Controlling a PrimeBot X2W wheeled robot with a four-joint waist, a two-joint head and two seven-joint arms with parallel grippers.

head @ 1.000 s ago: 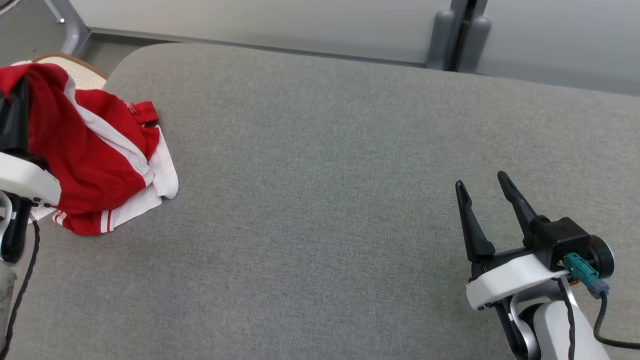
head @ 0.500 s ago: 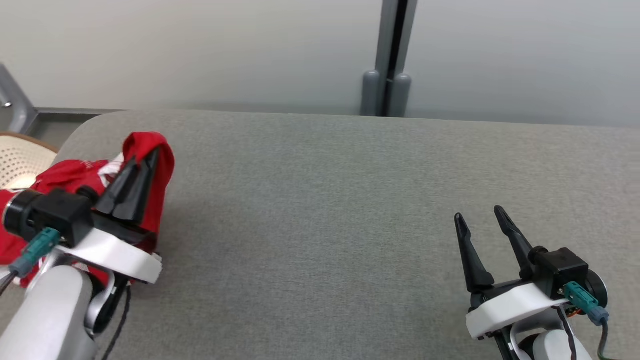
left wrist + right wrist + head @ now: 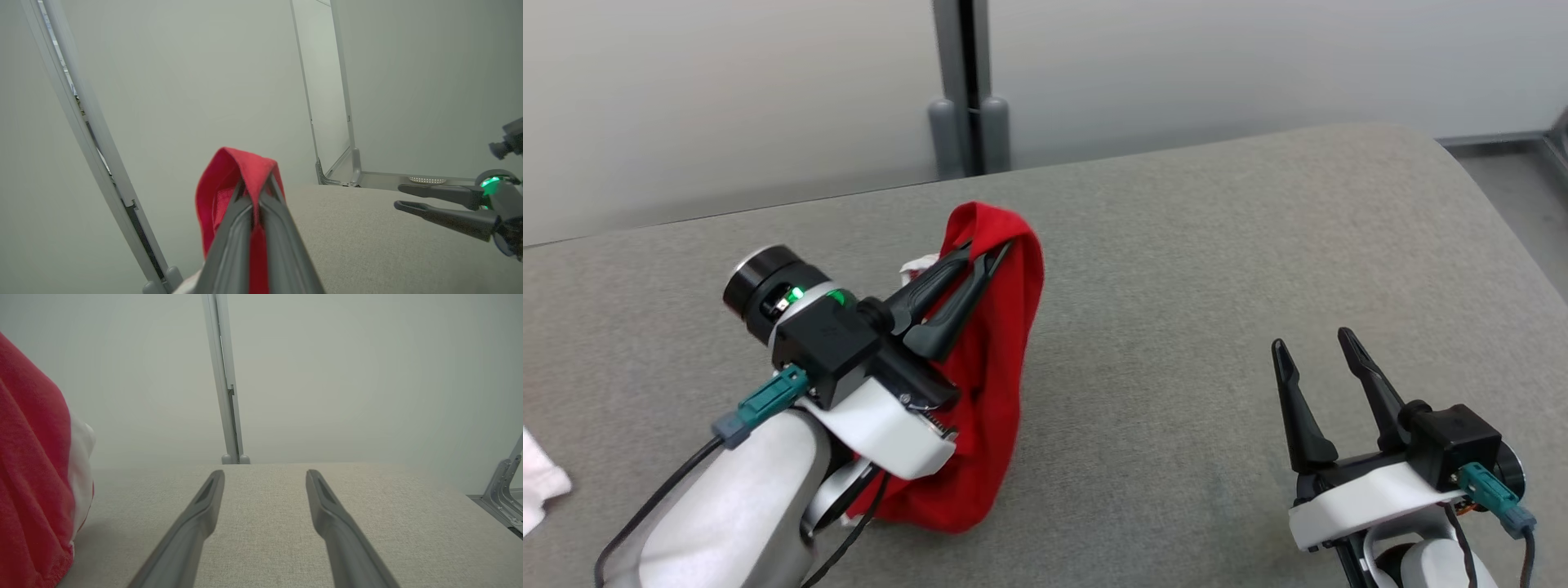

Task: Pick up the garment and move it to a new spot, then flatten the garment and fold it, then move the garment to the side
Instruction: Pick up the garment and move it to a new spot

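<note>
While your left gripper point(image 3: 988, 245) clamps the red garment point(image 3: 992, 392), your right gripper point(image 3: 1311, 337) hovers well to its right, fingers apart.

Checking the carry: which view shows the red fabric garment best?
The head view: most of the red fabric garment hangs in sight from the shut left gripper, over the grey padded surface. The left wrist view shows the pinched fold; the right wrist view, a red-and-white edge.
</note>
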